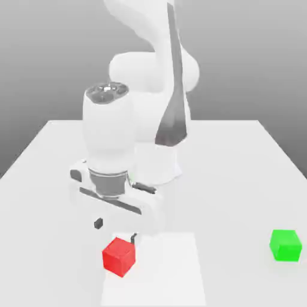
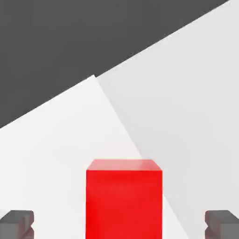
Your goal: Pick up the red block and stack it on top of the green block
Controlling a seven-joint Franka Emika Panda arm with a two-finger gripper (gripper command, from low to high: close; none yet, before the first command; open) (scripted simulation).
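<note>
The small matte bright-red cube (image 2: 123, 198) sits centred between the two-finger gripper's (image 1: 116, 230) spread-apart fingertips (image 2: 17, 223), just below them.

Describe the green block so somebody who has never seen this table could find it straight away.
Start at the white table with the white robot arm standing on it. Look along the near edge toward the exterior view's right: the green block sits there alone. The only other cube, the red block, lies far off toward the left, just beneath the claw.
</note>
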